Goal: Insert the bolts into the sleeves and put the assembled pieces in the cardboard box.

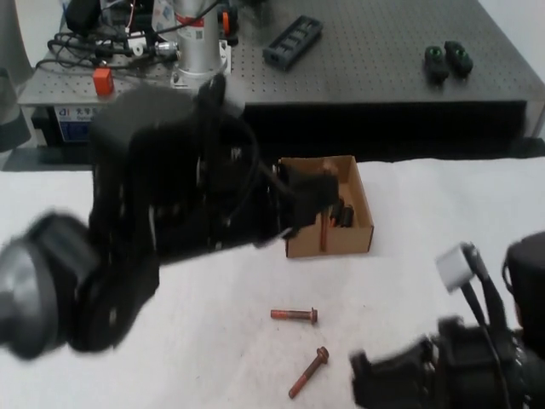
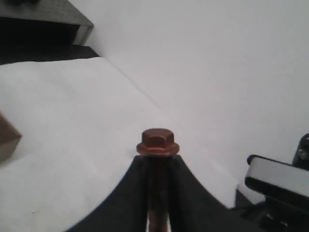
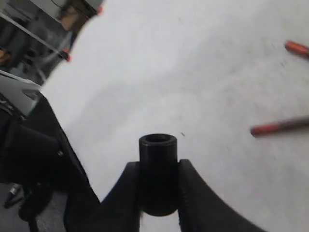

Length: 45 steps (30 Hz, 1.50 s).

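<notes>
left gripper (image 2: 158, 162) pinches copper bolt (image 2: 157, 141) | right gripper (image 3: 158, 166) pinches black sleeve (image 3: 158, 146) | cardboard box (image 1: 329, 241) beyond two loose bolts (image 1: 295, 314)

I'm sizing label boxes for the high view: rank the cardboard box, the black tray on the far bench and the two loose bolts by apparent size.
1. cardboard box
2. black tray, though it lies farther from the camera
3. far bolt and near bolt look alike; left unranked

Left gripper (image 2: 158, 162) tight on bolt (image 2: 157, 141) (right gripper (image 3: 158, 166) on sleeve (image 3: 158, 147))
</notes>
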Each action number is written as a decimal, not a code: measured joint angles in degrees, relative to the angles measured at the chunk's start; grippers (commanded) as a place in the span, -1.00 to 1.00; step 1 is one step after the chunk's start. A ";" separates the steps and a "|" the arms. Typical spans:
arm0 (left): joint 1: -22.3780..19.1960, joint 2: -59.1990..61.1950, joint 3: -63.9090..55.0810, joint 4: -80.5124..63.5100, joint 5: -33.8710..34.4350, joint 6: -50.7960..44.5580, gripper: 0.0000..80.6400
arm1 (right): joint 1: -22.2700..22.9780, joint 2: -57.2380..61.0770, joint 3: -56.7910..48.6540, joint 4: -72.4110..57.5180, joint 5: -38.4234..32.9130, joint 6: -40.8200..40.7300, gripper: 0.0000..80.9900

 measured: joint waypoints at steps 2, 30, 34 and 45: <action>0.00 0.11 1.61 -3.38 1.06 -2.42 -0.98 | 0.85 1.89 -0.02 -7.60 -0.12 3.37 -0.98; 0.00 0.14 3.27 -10.73 0.15 -6.42 -0.98 | 1.21 10.82 -0.17 -28.18 5.59 10.44 -0.98; 0.00 0.14 3.27 -10.73 -0.20 -6.42 -0.98 | 1.21 10.82 -0.17 -29.83 5.28 10.36 -0.98; 0.13 0.14 3.27 -12.46 -0.20 -6.42 -0.98 | 1.21 10.82 -0.17 -33.92 7.53 10.36 -0.98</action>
